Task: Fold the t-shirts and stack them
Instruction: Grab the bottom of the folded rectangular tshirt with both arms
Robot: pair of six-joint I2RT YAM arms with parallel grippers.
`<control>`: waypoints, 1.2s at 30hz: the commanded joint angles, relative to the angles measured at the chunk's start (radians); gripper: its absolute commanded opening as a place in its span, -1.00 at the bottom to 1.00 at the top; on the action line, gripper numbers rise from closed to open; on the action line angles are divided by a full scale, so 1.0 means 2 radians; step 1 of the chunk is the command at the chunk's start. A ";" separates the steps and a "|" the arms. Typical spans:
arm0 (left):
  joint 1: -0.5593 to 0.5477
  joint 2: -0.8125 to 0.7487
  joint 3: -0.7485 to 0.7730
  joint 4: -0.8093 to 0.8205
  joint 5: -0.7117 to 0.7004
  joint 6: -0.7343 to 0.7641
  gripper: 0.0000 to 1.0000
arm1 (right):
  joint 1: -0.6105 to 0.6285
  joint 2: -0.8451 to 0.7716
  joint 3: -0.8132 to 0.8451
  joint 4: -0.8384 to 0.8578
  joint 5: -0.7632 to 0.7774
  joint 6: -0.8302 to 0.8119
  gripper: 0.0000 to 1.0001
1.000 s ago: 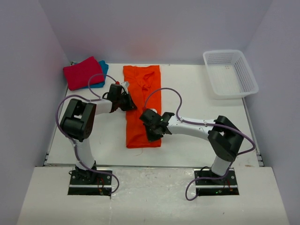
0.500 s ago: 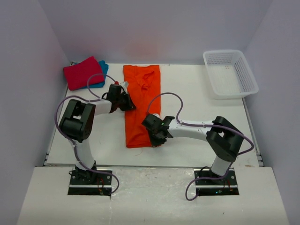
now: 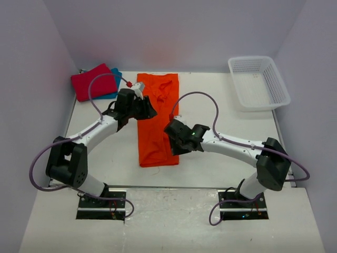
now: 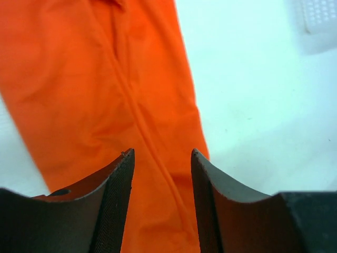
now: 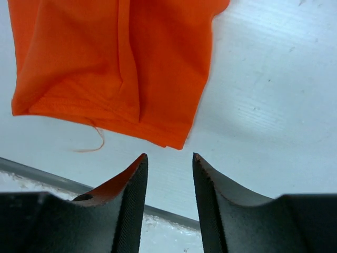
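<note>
The orange t-shirt [image 3: 156,134] lies flat as a long strip folded lengthwise down the middle of the table. My left gripper [image 3: 149,112] hovers over its upper left part, open with nothing between the fingers; in the left wrist view the left gripper [image 4: 162,153] has orange cloth [image 4: 79,79] and bare table below it. My right gripper [image 3: 175,147] is by the strip's near right corner, open and empty. In the right wrist view the right gripper [image 5: 169,155] hangs just short of the hem [image 5: 105,63]. The red t-shirt [image 3: 93,81] lies folded on the teal one [image 3: 112,94] at the back left.
A white lattice basket [image 3: 281,87] stands at the back right, its corner [image 4: 321,16] showing in the left wrist view. A loose thread [image 5: 92,143] trails from the orange hem. The table's near edge [image 5: 63,182] runs just beyond the right gripper.
Both grippers have opened and let go of the orange shirt. Both arms have lifted off the cloth, the left one reaching further out over the shirt's upper part.
</note>
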 commanded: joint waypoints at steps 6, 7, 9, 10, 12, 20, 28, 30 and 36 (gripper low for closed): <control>-0.063 0.002 -0.035 0.007 0.033 -0.028 -0.98 | -0.100 -0.035 0.029 -0.017 0.032 -0.044 -1.00; -0.066 0.003 -0.041 0.012 0.035 -0.029 -1.00 | -0.112 -0.041 0.031 -0.012 0.029 -0.050 -1.00; -0.070 0.003 -0.058 0.021 0.027 -0.032 -1.00 | -0.149 -0.046 0.041 -0.006 0.005 -0.072 -1.00; -0.071 0.003 -0.063 0.024 0.027 -0.033 -1.00 | -0.159 -0.046 0.044 -0.005 -0.002 -0.078 -1.00; -0.071 0.006 -0.075 0.027 0.028 -0.033 -1.00 | -0.188 -0.048 0.051 0.002 -0.027 -0.096 -1.00; -0.075 0.022 -0.113 0.063 0.030 -0.038 -1.00 | -0.225 -0.007 0.102 0.008 -0.088 -0.120 -1.00; -0.101 0.074 -0.173 0.128 0.048 -0.062 -1.00 | -0.227 0.093 0.187 0.010 -0.125 -0.145 -1.00; -0.117 0.074 -0.183 0.132 0.044 -0.069 -1.00 | -0.227 0.116 0.225 0.007 -0.123 -0.159 -1.00; -0.151 0.055 -0.207 0.136 0.040 -0.088 -1.00 | -0.235 0.189 0.302 -0.004 -0.123 -0.185 -1.00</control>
